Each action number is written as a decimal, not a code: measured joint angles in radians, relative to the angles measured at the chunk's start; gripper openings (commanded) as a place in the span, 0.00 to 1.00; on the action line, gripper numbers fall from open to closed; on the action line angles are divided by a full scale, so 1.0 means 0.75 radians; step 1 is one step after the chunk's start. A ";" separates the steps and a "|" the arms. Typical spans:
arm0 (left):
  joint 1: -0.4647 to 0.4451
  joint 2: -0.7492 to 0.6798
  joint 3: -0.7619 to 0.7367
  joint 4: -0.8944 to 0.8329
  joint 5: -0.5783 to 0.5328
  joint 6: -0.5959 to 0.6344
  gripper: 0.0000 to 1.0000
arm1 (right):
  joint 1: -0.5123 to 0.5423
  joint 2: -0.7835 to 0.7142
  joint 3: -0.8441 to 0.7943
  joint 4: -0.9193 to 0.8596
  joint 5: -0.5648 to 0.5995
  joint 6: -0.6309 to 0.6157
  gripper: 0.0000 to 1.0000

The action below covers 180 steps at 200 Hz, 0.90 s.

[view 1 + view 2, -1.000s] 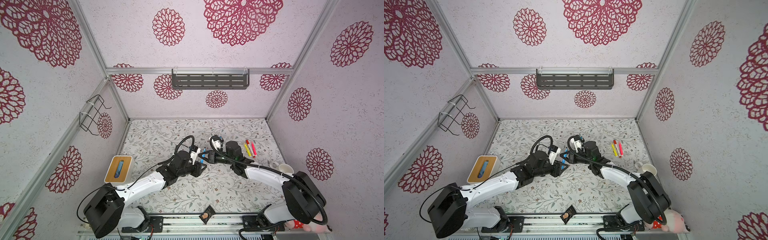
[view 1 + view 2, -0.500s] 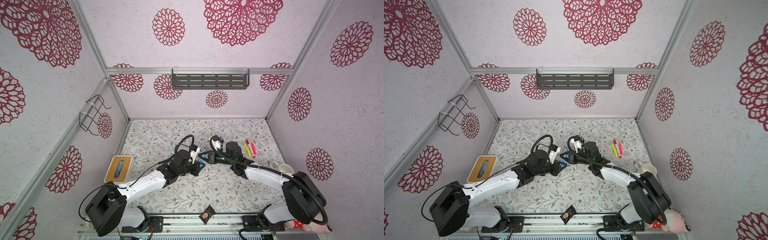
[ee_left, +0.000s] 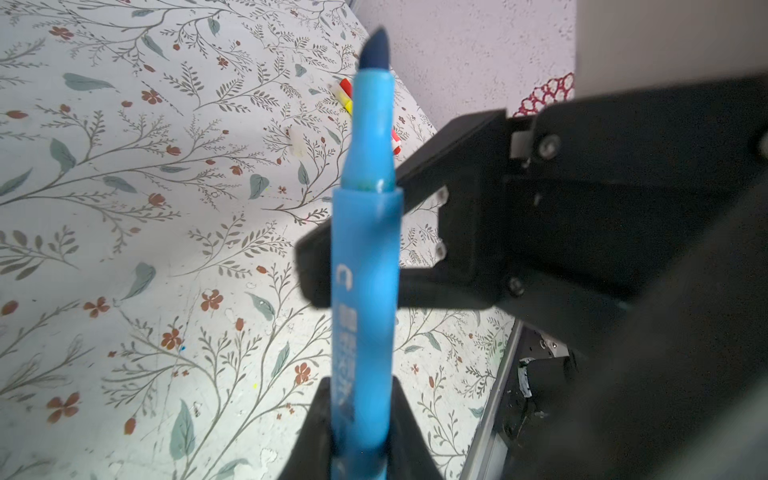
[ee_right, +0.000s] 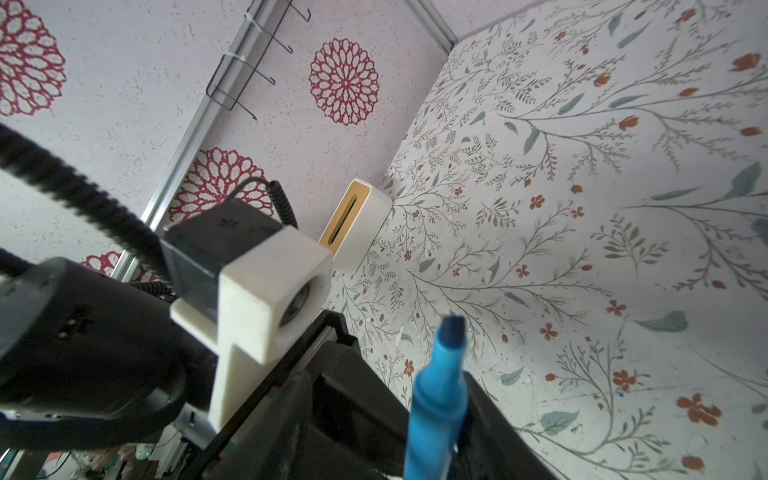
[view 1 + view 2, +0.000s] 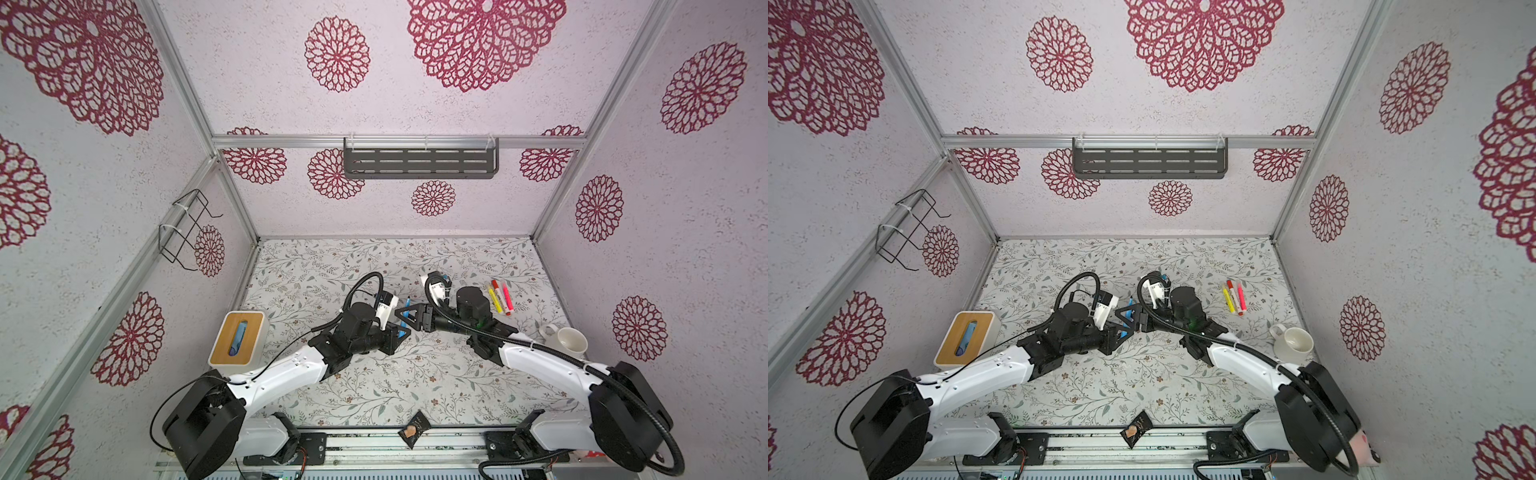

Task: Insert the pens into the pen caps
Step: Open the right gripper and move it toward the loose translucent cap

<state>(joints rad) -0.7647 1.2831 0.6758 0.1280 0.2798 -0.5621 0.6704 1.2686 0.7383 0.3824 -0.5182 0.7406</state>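
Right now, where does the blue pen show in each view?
Top view: blue pen, a thin sliver at centre.
Top view: same sliver, just left of centre.
Left wrist: large, through the picture's middle, dark tip bare.
Right wrist: close foreground, tip bare.
Shared landmark: wood-topped white box; not in the left wrist view.

You have a bright blue pen (image 3: 365, 266) with a dark navy tip and white lettering. Your desk (image 5: 374, 386) is pale, with grey-green leaf sprigs and small rust-red flowers — the walls (image 5: 519, 199) are speckled off-white with crimson lace rosettes. There's also a yellow pen (image 5: 493, 301), a pink pen (image 5: 507, 300) and a white mug (image 5: 572, 341).
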 measured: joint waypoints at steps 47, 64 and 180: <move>-0.004 -0.163 -0.109 0.020 -0.019 -0.046 0.00 | 0.000 -0.392 -0.105 -0.304 0.248 -0.018 0.99; -0.012 -0.245 -0.143 0.013 -0.047 -0.068 0.00 | 0.000 -0.553 -0.150 -0.430 0.352 -0.002 0.99; -0.068 -0.587 -0.202 -0.080 -0.157 -0.133 0.00 | 0.001 -0.678 -0.161 -0.967 0.792 0.238 0.99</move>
<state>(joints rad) -0.8158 0.8429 0.5240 0.0677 0.1623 -0.6617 0.6708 0.7605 0.6178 -0.3431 0.0757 0.9192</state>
